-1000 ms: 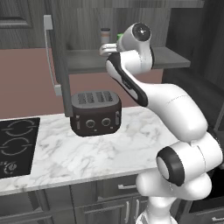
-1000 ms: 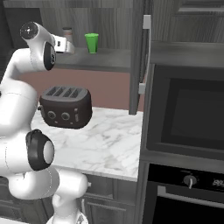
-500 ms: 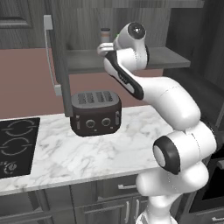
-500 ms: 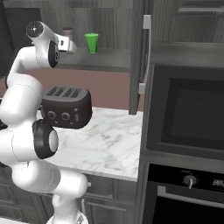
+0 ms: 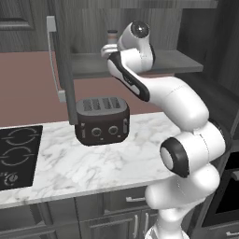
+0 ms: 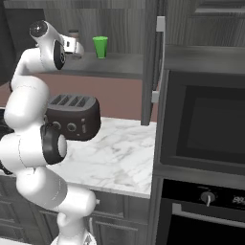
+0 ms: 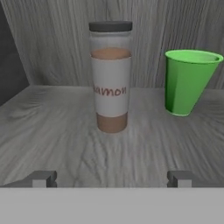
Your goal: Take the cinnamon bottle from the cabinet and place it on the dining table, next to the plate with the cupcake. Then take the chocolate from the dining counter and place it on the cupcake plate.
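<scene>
Your arm has swung in toward the cabinet (image 5: 70, 60), its pincer (image 7: 111, 178) spread wide before the bottle (image 7: 110, 76) standing on the shelf (image 7: 65, 131), so a crooked advance could topple it or clip the cup (image 7: 189, 81) beside it.

Cinnamon bottle (image 7: 110, 76): one, upright on the cabinet (image 7: 52, 131) shelf
Green cup (image 7: 189, 81): one, beside the bottle
Toaster (image 5: 101, 120): one, with four slots
Stove burners (image 5: 13, 147): two in view
Wall oven (image 6: 206, 134): one
Cabinet bar handles (image 5: 55, 60): two, one on each open door
</scene>
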Robot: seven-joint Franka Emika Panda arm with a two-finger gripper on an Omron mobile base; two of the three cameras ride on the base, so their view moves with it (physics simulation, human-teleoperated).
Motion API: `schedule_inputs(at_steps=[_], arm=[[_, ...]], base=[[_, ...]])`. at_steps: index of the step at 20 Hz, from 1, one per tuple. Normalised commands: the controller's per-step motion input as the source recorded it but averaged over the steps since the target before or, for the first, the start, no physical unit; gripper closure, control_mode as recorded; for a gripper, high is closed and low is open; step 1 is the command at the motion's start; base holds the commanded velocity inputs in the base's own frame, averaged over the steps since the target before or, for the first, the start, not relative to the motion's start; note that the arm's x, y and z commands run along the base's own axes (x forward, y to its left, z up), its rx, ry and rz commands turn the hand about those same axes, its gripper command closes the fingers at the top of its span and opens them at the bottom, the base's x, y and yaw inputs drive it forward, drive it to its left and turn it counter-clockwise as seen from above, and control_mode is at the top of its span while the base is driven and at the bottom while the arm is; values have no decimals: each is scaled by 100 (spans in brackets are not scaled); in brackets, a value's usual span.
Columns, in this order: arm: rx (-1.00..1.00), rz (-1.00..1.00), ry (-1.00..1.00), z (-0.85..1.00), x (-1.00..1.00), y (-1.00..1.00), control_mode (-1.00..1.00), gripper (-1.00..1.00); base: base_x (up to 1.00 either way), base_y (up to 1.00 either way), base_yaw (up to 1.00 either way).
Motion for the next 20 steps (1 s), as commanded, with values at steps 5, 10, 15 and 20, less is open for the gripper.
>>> schedule_inputs(at_steps=[5, 10, 15, 20], arm=[[-3, 0, 0, -1, 25, 0, -100, -100], [-5, 0, 0, -4, 16, 0, -100, -100], [-6, 0, 0, -5, 15, 2, -100, -100], [-3, 0, 0, -6, 12, 0, -100, -100]], base=[[0, 0, 0], [0, 0, 0], [0, 0, 0], [0, 0, 0]])
